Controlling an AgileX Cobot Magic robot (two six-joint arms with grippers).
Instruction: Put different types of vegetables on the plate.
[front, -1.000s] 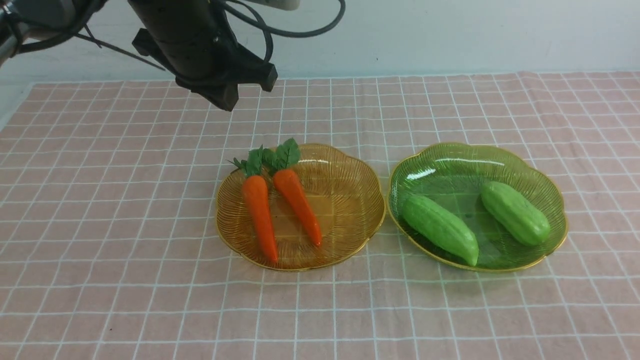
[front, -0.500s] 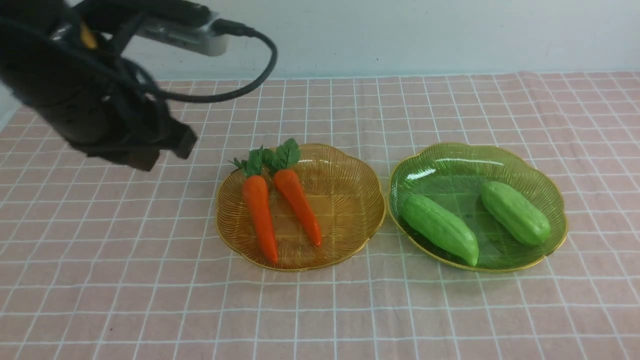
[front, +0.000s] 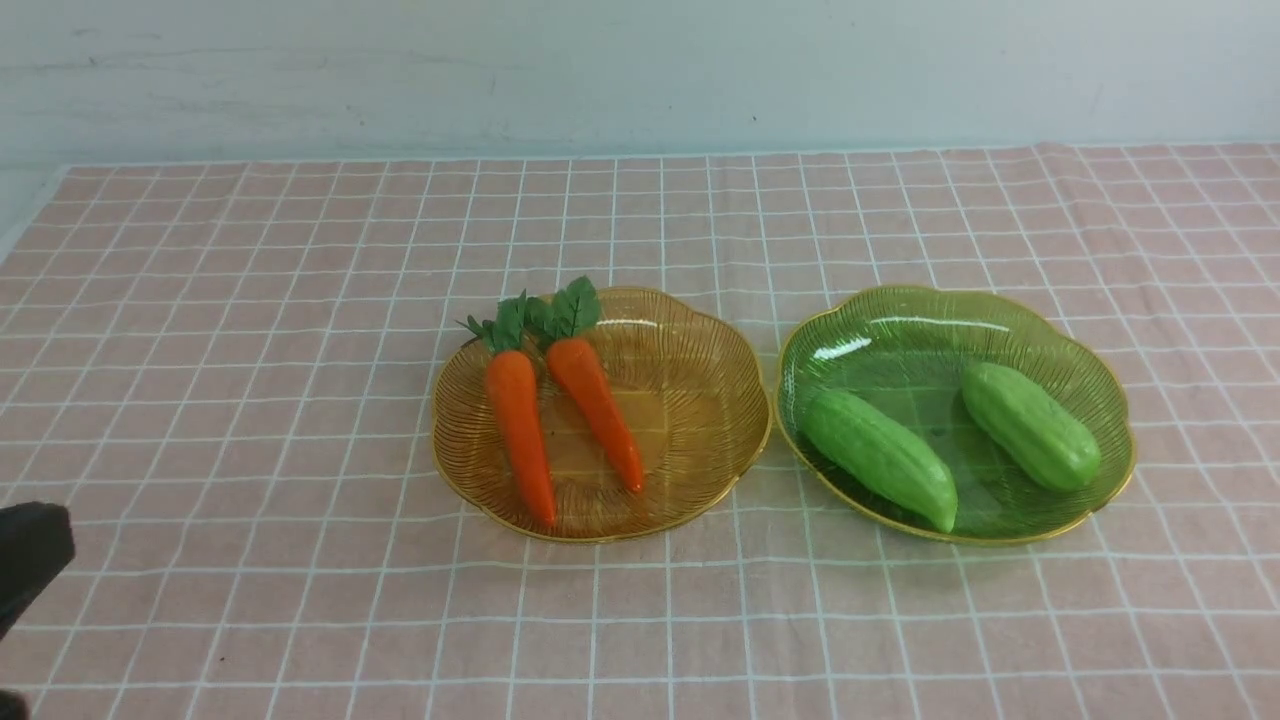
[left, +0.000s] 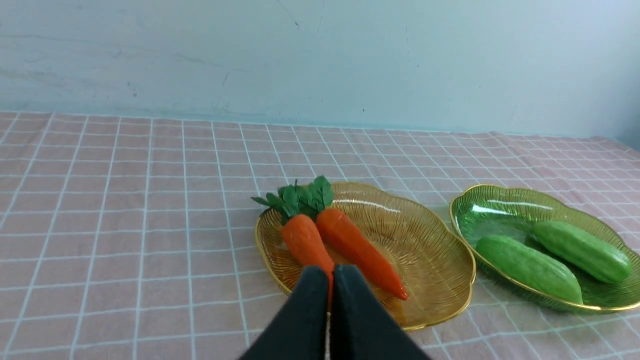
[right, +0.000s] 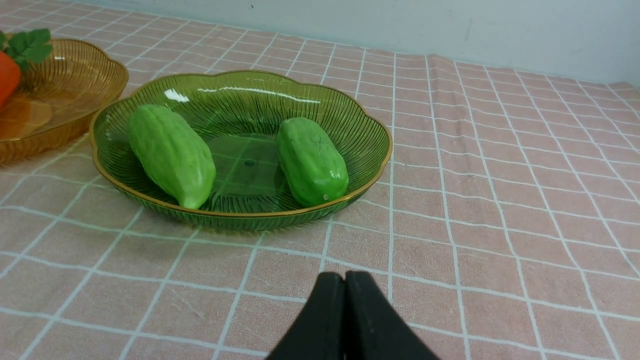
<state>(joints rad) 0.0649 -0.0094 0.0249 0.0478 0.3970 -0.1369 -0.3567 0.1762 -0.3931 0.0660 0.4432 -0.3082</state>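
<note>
- Both carrots (front: 520, 430) lie side by side in the amber plate (front: 700, 400), leafy tops toward the wall. Both cucumbers (front: 880, 458) lie well apart from each other in the green plate (front: 900, 330), which sits just beside the amber plate on the checked desk (front: 250, 300).
- By type, the sorting looks done; no vegetable lies loose on the cloth around the amber plate.
- Risk: the nearer carrot's tip rests close to the amber plate's front rim, so a nudge to that plate could roll it out onto the cloth.
- Risk: the two plates nearly touch, so a shove against the amber plate would likely shift the green one, and the rounded cucumbers could roll.
- Left gripper (left: 330, 272): jaws pressed together, nothing between them, raised above the desk on the near side of the amber plate, touching nothing.
- Right gripper (right: 345, 280): jaws together and empty, on the near side of the green plate, clear of it.
</note>
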